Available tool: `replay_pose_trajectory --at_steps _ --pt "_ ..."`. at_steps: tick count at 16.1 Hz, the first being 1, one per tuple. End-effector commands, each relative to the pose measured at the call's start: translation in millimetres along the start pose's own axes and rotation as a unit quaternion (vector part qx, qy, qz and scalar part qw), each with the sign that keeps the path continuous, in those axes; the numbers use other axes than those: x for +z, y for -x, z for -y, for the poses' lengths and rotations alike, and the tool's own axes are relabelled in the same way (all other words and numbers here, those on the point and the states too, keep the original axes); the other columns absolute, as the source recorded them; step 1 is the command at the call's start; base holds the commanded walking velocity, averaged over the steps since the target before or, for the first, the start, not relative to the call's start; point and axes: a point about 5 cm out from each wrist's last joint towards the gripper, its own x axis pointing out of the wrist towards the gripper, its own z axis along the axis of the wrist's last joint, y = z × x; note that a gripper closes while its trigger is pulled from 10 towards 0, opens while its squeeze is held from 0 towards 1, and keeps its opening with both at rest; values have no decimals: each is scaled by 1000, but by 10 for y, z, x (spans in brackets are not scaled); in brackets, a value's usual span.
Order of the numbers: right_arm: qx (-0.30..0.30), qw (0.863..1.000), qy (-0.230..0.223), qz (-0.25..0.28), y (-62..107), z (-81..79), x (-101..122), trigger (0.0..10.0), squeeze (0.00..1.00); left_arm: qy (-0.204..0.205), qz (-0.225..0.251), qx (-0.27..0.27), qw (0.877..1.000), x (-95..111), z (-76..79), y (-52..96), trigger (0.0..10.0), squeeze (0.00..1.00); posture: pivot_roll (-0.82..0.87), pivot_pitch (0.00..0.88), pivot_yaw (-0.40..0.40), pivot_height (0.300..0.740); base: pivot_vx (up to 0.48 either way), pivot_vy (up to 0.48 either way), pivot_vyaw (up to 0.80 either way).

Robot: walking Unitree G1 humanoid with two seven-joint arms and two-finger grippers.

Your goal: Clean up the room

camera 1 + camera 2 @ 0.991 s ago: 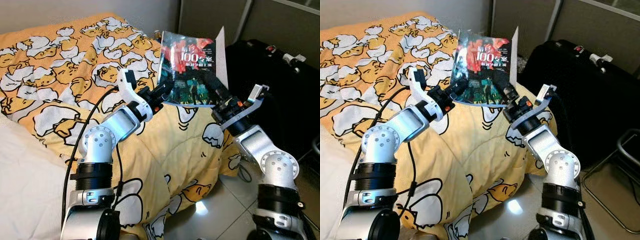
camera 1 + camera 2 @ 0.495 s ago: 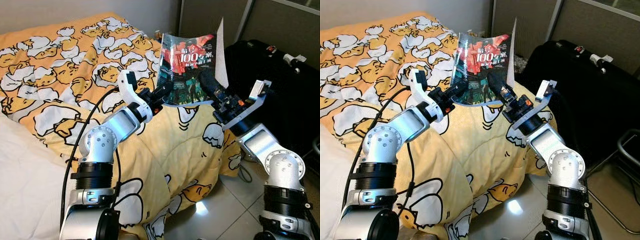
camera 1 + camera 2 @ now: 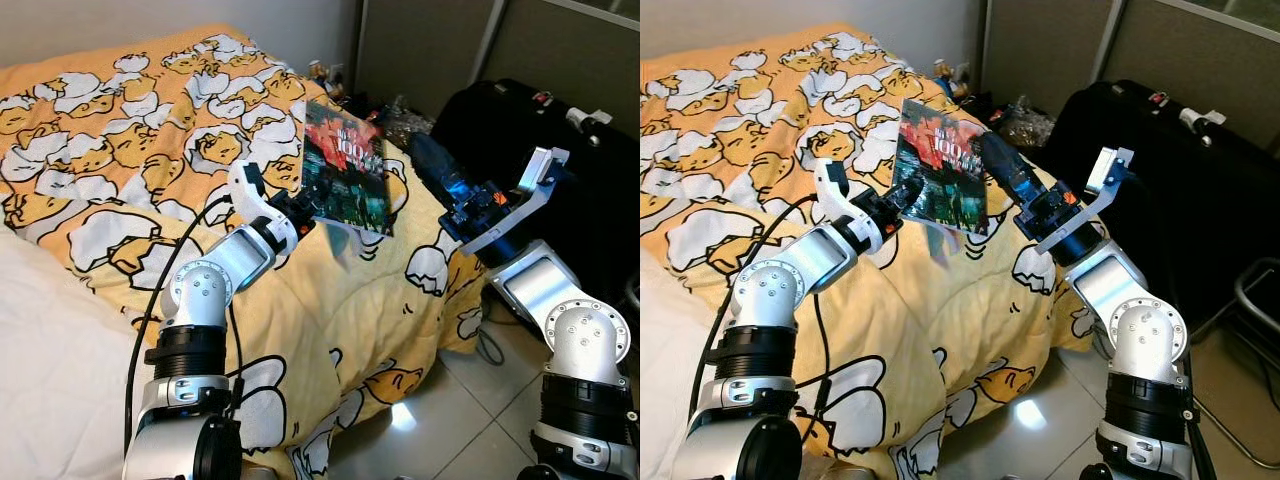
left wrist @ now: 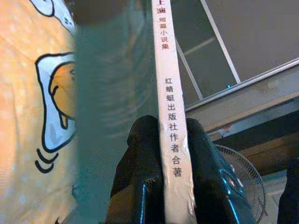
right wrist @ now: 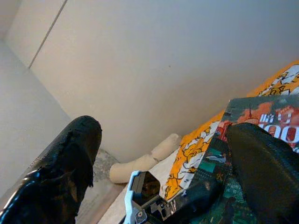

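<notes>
**Holding a paperback above the bed: item record**

Head views. Item: paperback book [image 3: 345, 178], dark cover with red and teal artwork and white "100" lettering, raised upright and tilted above the quilt [image 3: 140, 120], an orange quilt printed with white-and-yellow cartoon figures, spread over the bed. Left gripper [image 3: 902, 196]: fingers closed on the book's lower left edge, arm reaching up from the robot's left. Right gripper [image 3: 440, 175]: raised just beside the book's right edge; contact with the cover cannot be told from here. A loose page or flap hangs below the book, blurred. White sheet [image 3: 50, 340] at the robot's left. Black suitcase [image 3: 1200, 170] on the floor to the right, beside the bed; small clutter near the wall behind the book, too small to identify. Glossy tiled floor [image 3: 1040, 420] below.

Left wrist view. Book spine [image 4: 170, 116], white with printed Chinese characters, clamped between the two black fingers [image 4: 140, 172]. Quilt pattern alongside; a fan [image 4: 243, 177] partly visible behind.

Right wrist view. Two black fingers [image 5: 65, 158] spread wide apart, nothing between them; one finger lies in front of the book's cover [image 5: 219, 158]. Pale wall [image 5: 140, 60] behind.
</notes>
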Motion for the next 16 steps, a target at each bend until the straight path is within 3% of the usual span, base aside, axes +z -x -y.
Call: replay_pose_trajectory --at_steps 1,4,6,8,9,12,16 --pt "2 1000 10 10 -4 -18 61 10000 0 -8 11 -29 999 65 123 -25 0 0 22 0 23 740 0 0 0" --pt "-29 999 13 5 10 64 44 10000 0 -14 14 -45 999 86 174 -27 0 0 26 0 20 740 0 0 0" --pt "-122 992 9 23 96 314 85 10000 0 8 28 -78 997 140 257 0 0 0 30 0 17 740 0 0 0" --pt "-158 987 12 20 150 414 86 10000 0 21 34 -90 995 164 272 18 0 0 31 0 18 740 0 0 0" --pt "-189 982 11 15 217 504 79 10000 0 47 41 -112 992 193 305 45 0 0 31 0 18 740 0 0 0" --pt "-224 974 5 25 295 593 79 10000 0 81 36 -151 985 222 365 93 549 0 30 0 20 740 0 0 0" --pt "-269 963 9 27 325 716 65 10000 0 110 28 -175 978 213 396 123 0 0 26 0 23 740 0 0 0"
